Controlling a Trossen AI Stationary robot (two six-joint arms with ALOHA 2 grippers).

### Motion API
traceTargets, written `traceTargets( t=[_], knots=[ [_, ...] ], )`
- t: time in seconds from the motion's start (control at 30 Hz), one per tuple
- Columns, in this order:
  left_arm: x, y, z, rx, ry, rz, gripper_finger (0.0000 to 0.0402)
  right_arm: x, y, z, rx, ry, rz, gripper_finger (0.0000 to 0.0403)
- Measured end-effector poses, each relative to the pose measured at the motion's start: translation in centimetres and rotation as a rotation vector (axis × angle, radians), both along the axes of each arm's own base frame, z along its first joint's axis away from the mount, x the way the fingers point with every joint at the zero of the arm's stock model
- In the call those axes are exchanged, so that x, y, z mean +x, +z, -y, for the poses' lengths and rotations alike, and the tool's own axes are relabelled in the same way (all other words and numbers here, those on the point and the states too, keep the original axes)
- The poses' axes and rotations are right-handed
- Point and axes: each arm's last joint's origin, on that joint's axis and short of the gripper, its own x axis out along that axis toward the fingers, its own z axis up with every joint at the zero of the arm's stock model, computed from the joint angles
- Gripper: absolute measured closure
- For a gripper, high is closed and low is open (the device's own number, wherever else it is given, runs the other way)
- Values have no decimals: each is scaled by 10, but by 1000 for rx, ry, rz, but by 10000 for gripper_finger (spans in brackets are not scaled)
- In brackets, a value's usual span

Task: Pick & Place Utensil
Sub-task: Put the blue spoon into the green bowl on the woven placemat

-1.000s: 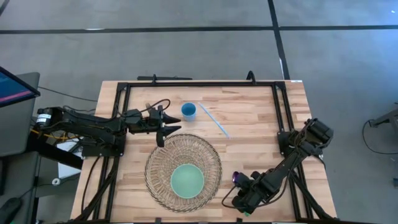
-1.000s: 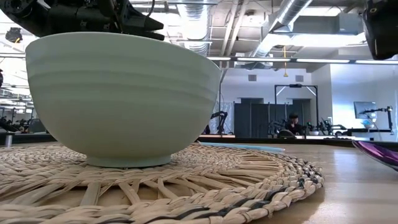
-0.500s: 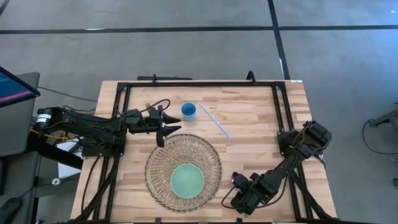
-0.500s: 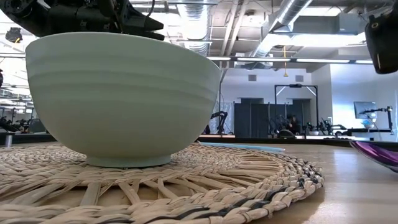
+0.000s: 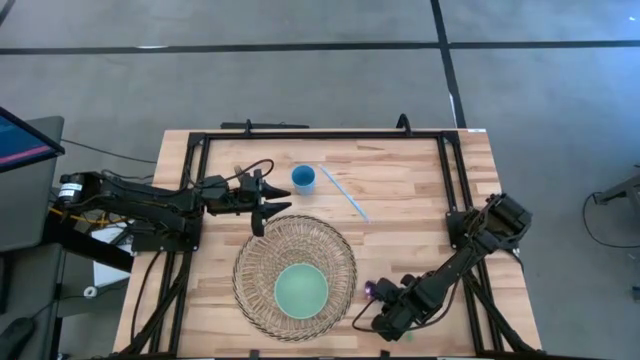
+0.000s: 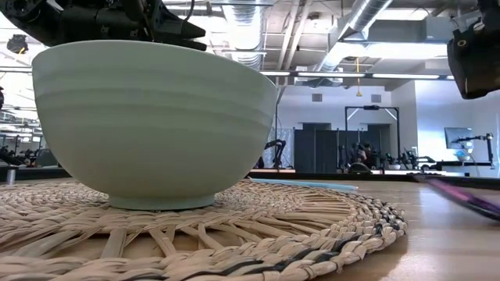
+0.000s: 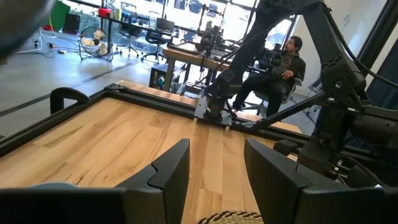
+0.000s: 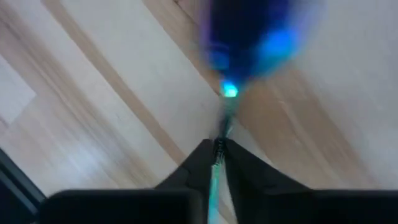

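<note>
Holding a purple spoon point(image 8: 249, 43) by its thin handle, the right gripper point(image 5: 385, 312) sits low at the near right part of the table point(image 5: 420, 200), just beside the rim of the woven mat point(image 5: 255, 262); its fingers are pinched together on the handle, and the spoon's bowl, blurred in the wrist view, points away from the fingertips over the bare wood. From above the spoon shows as a small purple spot at the gripper's mat-side end. At table height its dark purple edge lies close over the wood to the right of the mat. Pale green bowl point(image 5: 301, 289) stands on the mat, toward its near side. Left gripper point(image 5: 272, 200) hangs near the mat's far left edge, fingers apart, nothing between them. Blue cup point(image 5: 303, 179) stands beyond the mat, with a light blue straw point(image 5: 344, 193) lying slantwise just beside it. Seated person point(image 7: 283, 65) visible beyond the table's far end.
</note>
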Motion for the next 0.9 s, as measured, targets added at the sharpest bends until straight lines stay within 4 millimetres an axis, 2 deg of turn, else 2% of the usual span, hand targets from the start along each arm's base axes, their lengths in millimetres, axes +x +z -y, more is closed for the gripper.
traceTargets(
  t=[0.07, 0.27, 0.4, 0.53, 0.77, 0.9],
  knots=[
    [0, 0, 0, 0, 0, 0, 247, 1, 1, -1, 0, 19, 3, 392],
    [0, 0, 0, 0, 0, 0, 247, 12, 14, -6, 24, 59, -9, 379],
    [0, 0, 0, 0, 0, 0, 247, 26, 37, -7, 46, 123, -13, 396],
    [0, 0, 0, 0, 0, 0, 247, 47, 62, -3, 95, 200, 16, 391],
    [0, 0, 0, 0, 0, 4, 247, 91, 109, 25, 227, 255, 91, 392],
    [0, 1, 0, 0, 0, 7, 247, 110, 115, 51, 310, 271, 105, 389]
  ],
)
